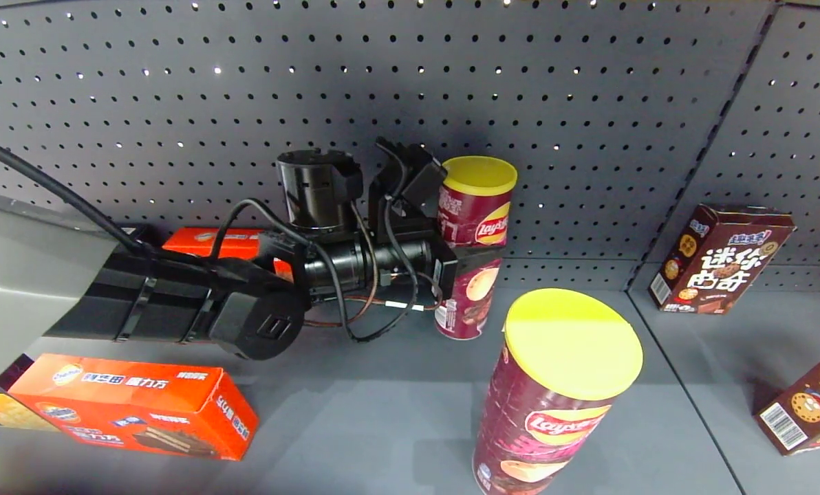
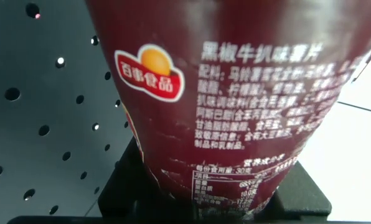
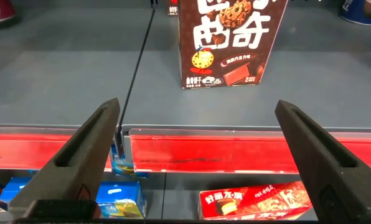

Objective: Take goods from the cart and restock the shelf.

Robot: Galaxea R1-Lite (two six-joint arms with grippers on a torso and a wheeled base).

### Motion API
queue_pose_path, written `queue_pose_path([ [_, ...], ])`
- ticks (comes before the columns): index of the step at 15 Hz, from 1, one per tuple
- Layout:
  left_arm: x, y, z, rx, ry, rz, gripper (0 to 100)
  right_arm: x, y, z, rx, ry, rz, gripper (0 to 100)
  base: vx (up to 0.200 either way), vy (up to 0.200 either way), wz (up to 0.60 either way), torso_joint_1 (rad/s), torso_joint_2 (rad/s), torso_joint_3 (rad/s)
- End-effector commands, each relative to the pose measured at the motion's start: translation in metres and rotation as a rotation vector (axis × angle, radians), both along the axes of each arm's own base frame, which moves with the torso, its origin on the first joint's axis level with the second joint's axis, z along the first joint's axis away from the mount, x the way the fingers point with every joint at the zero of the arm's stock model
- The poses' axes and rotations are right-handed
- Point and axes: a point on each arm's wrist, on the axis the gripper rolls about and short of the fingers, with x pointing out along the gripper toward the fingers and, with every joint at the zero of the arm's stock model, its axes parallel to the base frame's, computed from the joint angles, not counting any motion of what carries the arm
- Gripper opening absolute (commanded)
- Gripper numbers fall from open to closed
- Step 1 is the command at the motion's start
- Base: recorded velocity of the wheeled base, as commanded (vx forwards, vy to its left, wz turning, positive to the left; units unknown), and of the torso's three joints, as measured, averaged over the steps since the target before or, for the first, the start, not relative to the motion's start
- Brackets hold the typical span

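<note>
The left gripper [image 1: 470,265] is clamped round the middle of a chip can [image 1: 477,206], behind the nearer yellow-lidded can [image 1: 554,405]; probably light, stiff yet crushable, smooth-sided; a gentle mid-body hold suits; the right gripper [image 3: 198,107] gapes wide, empty.

My left arm [image 1: 176,302] is black: a boxy, strapped forearm, then round motor housings [image 1: 314,185] just behind my left claw [image 1: 475,260]. Black cables [image 1: 375,330] loop under them, with thin reddish wires [image 1: 327,320] and a white tag [image 1: 396,304]. My right claw [image 3: 197,102] has dark grey, tapering fingers [image 3: 79,162].
</note>
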Motion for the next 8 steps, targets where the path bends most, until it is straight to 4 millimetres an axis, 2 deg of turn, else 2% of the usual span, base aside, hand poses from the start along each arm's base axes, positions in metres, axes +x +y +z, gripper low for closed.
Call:
queue_pose_path([
  [1,0.0023,-0.0017,-0.0038,0.004,0.006,0.0,0,0.0001,0.0,0.0001,0.0,0.001,0.001,100,0.0,0.0,0.0,0.0,0.0,0.0],
  [8,0.0025,-0.004,-0.0054,-0.002,-0.004,-0.005,0,0.0001,0.0,0.0001,0.0,0.001,0.001,100,0.0,0.0,0.0,0.0,0.0,0.0],
])
